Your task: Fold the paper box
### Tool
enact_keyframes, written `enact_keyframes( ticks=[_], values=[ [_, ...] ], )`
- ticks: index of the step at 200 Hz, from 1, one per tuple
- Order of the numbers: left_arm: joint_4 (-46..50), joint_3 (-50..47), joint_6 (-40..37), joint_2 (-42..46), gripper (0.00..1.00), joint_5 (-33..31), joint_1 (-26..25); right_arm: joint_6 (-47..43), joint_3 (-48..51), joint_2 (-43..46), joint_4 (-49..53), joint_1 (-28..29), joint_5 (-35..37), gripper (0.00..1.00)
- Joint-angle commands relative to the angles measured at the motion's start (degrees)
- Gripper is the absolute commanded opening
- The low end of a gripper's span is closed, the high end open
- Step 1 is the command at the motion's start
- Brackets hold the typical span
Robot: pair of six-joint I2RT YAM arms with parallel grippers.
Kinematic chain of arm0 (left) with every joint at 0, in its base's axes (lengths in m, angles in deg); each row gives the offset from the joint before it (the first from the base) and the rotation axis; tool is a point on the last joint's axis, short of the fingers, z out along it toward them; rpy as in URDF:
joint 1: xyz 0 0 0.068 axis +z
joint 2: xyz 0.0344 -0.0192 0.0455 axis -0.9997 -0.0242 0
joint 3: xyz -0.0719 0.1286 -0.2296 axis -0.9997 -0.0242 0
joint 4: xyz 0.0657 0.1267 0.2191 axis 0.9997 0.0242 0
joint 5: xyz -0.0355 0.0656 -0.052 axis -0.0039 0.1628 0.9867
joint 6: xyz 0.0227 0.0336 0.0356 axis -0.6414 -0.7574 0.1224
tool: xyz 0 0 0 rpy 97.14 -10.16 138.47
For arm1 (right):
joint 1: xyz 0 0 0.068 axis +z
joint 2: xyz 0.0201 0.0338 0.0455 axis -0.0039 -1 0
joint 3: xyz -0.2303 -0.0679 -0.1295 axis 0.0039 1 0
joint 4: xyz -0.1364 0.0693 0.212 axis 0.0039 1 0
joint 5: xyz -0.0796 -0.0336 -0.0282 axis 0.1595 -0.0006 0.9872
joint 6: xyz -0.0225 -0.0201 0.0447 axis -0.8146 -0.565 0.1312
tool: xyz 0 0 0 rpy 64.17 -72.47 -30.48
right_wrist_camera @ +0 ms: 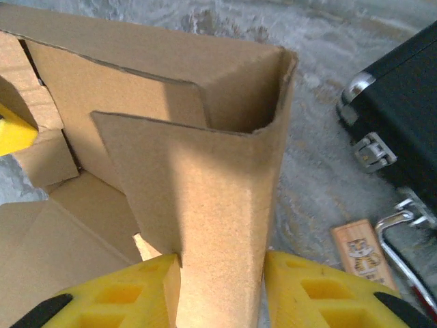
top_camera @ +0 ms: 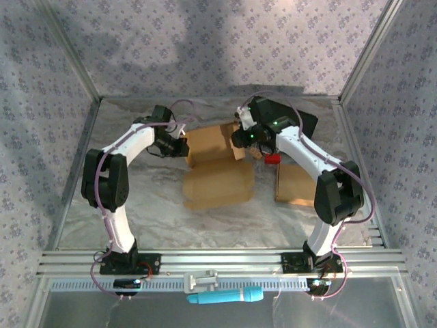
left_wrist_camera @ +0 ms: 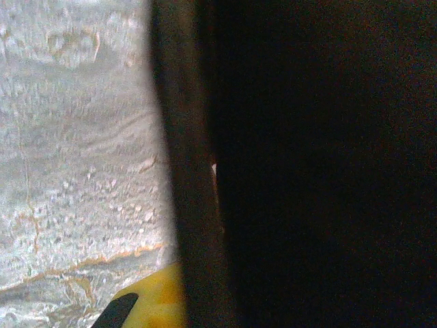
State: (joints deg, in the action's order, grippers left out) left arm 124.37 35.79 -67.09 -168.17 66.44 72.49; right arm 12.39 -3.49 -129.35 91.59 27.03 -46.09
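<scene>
Right gripper (right_wrist_camera: 222, 301) is part open at the paper box (top_camera: 212, 143): its yellow fingers (right_wrist_camera: 130, 301) sit on either side of an upright corner wall of the box, cardboard between them but not yet clamped. In the top view this gripper is at the box's right end, near the back of the table (top_camera: 136, 205). Left gripper (top_camera: 177, 145) is at the box's left end, jaws closed. In its wrist view one yellow finger (left_wrist_camera: 153, 301) lies right beside a dark cardboard edge, and I cannot tell whether cardboard is pinched there. The box stands mid-table towards the back, partly folded, walls up, with a wide flap (top_camera: 218, 184) lying flat towards the arm bases. A black case (right_wrist_camera: 399, 116) lies just right of the box, a small wooden tag (right_wrist_camera: 362, 254) beside it. A separate flat cardboard piece (top_camera: 293, 183) lies under the right arm.
</scene>
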Motion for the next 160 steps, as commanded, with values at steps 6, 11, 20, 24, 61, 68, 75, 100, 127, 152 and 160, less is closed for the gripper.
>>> enact_keyframes(
  ticks=[6, 11, 20, 24, 61, 68, 75, 100, 127, 152, 160],
  values=[
    [-1.7, -2.8, -1.4, 3.7, 0.0, -4.7, -0.4, 1.5, 3.0, -0.7, -3.9, 1.4, 1.8, 0.38],
    [-1.8, -3.3, -1.4, 4.0, 0.0, -5.5, -0.6, 1.8, 3.6, -0.7, -4.7, 1.7, 2.3, 0.38],
    [-4.3, -4.5, -1.5, 4.6, 0.0, -7.4, -1.0, 1.9, 5.4, -0.6, -6.2, 1.9, 3.2, 0.37],
    [-4.9, -5.0, -1.5, 4.9, 0.0, -8.3, -1.2, 2.0, 6.1, -0.4, -7.2, 2.1, 3.4, 0.37],
    [-9.7, -9.7, -1.4, 7.7, 0.0, -14.7, -3.3, 2.3, 18.4, 2.9, -21.9, 4.0, 4.7, 0.31],
    [-10.5, -10.6, -1.4, 8.2, 0.0, -15.9, -3.7, 2.6, 19.7, 3.3, -23.8, 4.0, 4.1, 0.31],
    [-11.3, -11.5, -1.2, 8.7, 0.0, -16.7, -4.0, 3.1, 21.5, 3.7, -26.0, 4.0, 3.7, 0.31],
    [-14.1, -14.8, -1.2, 10.6, 0.0, -19.8, -5.3, 2.4, 27.5, 5.0, -34.0, 5.2, 6.1, 0.32],
    [-16.7, -18.1, -1.5, 12.3, 0.0, -22.9, -6.9, 2.9, 31.1, 4.9, -39.5, 5.8, 8.5, 0.32],
    [-18.8, -21.2, -1.5, 14.0, 0.0, -26.2, -8.5, 4.1, 32.4, 4.6, -42.5, 5.6, 9.5, 0.33],
    [-19.7, -22.3, -1.1, 14.7, 0.0, -26.8, -8.8, 4.2, 32.6, 4.6, -43.3, 5.8, 9.9, 0.33]
  ],
)
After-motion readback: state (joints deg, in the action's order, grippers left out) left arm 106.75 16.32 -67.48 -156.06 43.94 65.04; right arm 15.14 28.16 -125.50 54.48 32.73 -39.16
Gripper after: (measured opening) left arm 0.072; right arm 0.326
